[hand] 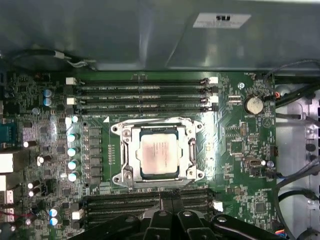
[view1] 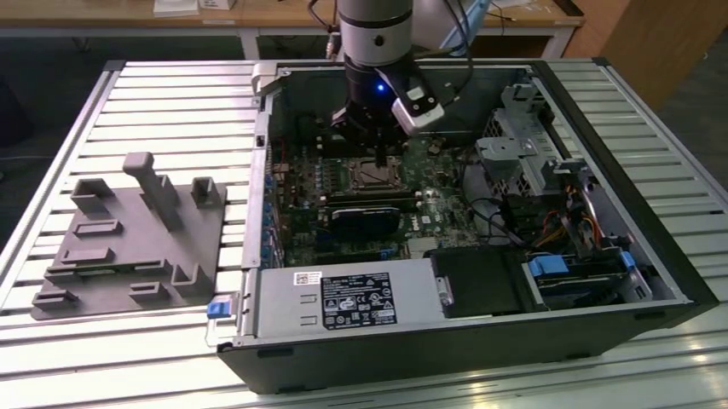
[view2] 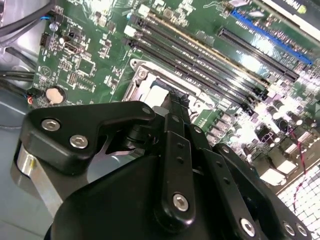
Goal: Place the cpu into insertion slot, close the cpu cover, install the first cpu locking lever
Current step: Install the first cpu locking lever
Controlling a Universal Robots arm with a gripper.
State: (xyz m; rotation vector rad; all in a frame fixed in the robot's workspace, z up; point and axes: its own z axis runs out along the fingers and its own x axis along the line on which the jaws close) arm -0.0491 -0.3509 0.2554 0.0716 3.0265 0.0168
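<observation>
Labels on the power supply (view1: 355, 301) and case wall (hand: 221, 20) stay unreadable.

the black gripper (view2: 176, 102) hangs just over the insertion slot (view2: 150, 82) on the green motherboard (view2: 90, 45), beside long black memory slots (view2: 200, 55).

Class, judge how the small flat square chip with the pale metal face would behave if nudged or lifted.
The small flat square pale-faced chip looks stiff and thin, so probably light. Its smooth face may be slippery. It lies flat in the metal-rimmed square socket, so it should not roll or tip.
</observation>
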